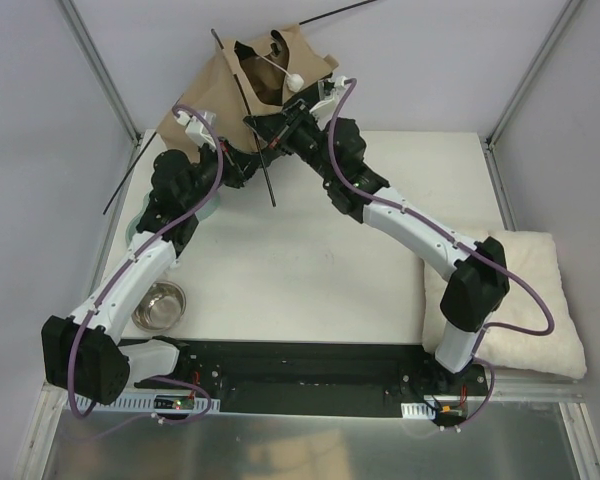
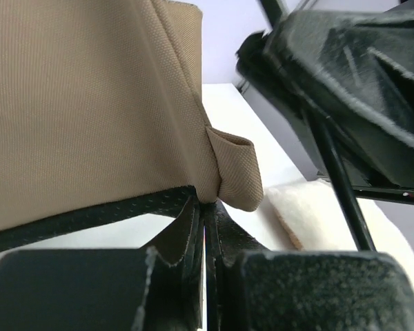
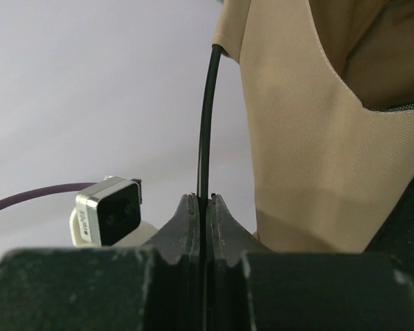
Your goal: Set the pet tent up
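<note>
The pet tent (image 1: 242, 88) is a slumped heap of tan fabric at the table's far edge, with a white pom-pom (image 1: 294, 80) on a string over it. My left gripper (image 1: 242, 163) reaches it from the left. In the left wrist view that gripper (image 2: 207, 204) is shut on the tent's black trim (image 2: 90, 215), below a small tan loop (image 2: 234, 172). My right gripper (image 1: 270, 130) comes in from the right. In the right wrist view it (image 3: 205, 200) is shut on a thin black pole (image 3: 205, 117) that runs up into the tan fabric (image 3: 303, 138). That pole (image 1: 263, 165) slants down onto the table.
A fluffy cream cushion (image 1: 525, 300) lies at the table's right edge. A metal bowl (image 1: 158, 305) sits near the left arm's base. More thin black poles stick out at the back top (image 1: 340, 11) and over the left edge (image 1: 125, 187). Frame posts (image 1: 100, 65) flank the table.
</note>
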